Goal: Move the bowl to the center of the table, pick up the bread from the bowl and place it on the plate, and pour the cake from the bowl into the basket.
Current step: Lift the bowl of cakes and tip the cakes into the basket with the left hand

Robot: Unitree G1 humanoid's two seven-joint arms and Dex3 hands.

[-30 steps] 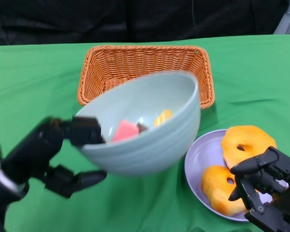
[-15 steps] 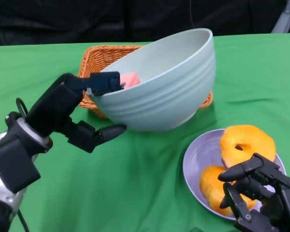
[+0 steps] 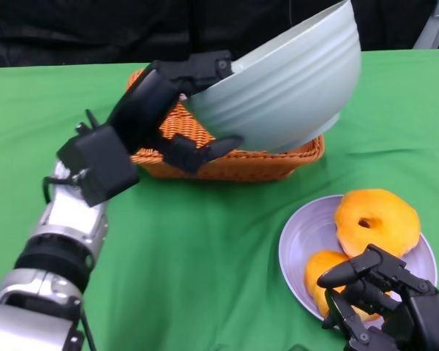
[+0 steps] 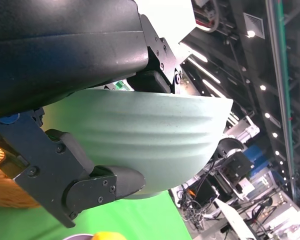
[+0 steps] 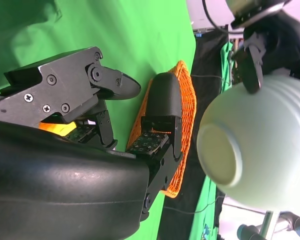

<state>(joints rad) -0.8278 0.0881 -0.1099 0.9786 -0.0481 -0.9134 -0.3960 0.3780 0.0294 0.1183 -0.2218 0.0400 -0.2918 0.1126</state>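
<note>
My left hand (image 3: 177,102) grips the rim of the pale green bowl (image 3: 289,84) and holds it tilted steeply over the orange wicker basket (image 3: 227,162). The bowl's inside faces away, so its contents are hidden. The bowl (image 4: 140,135) fills the left wrist view; in the right wrist view the bowl (image 5: 255,150) hangs above the basket (image 5: 182,115). Two golden ring-shaped breads (image 3: 377,219) lie on the lilac plate (image 3: 304,241) at the lower right. My right hand (image 3: 384,300) hovers at the plate's near edge, fingers curled and apart, holding nothing.
Green cloth (image 3: 190,256) covers the table. A dark backdrop runs behind the far edge. The basket stands at the back centre and the plate at the near right.
My left hand has lifted the bowl up and back from in the air in front of the basket to above it, tipping it further away. My right hand has slipped lower in the picture.
</note>
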